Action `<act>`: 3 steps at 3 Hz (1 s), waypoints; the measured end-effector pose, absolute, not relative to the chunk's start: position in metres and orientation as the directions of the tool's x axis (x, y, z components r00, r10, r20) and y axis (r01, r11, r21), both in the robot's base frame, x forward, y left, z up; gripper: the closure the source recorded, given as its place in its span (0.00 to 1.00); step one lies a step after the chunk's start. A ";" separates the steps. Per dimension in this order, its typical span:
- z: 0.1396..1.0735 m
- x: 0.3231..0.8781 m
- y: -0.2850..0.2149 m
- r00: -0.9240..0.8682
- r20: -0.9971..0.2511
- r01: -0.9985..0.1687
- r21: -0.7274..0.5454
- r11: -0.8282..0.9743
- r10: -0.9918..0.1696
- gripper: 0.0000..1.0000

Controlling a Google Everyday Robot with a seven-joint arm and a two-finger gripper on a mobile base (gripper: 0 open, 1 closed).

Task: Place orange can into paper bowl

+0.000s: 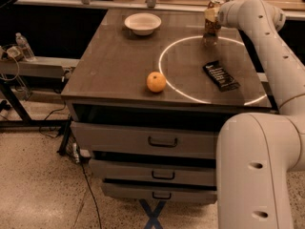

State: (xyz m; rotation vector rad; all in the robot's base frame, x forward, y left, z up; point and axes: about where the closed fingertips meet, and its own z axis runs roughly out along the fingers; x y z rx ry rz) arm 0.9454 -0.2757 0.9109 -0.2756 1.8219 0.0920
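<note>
The table [119, 66] carries everything. The white arm [267, 46] reaches over its far right corner, where the gripper [215, 16] is closing its jaws around the orange can [210, 23]. The paper bowl [142, 23] sits well left of the jaws. The dark wrapper [220, 75] and the orange fruit [156, 81] lie in front of them.

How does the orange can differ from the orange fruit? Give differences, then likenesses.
The orange can is tall and slim; the orange fruit is round. The can is at the table's far right, between the gripper's jaws; the fruit lies free near the front edge. The can has dark print; the fruit is plain. Both are orange-toned.
</note>
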 end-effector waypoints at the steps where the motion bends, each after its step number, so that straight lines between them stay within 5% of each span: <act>1: 0.936 0.933 -0.249 -0.205 -0.971 -0.311 -0.059 0.949 -0.128 0.84; 2: 0.976 0.914 -0.221 -0.136 -0.984 -0.407 -0.051 0.912 -0.116 1.00; 3: 0.982 0.910 -0.209 -0.116 -0.986 -0.438 -0.056 0.897 -0.118 1.00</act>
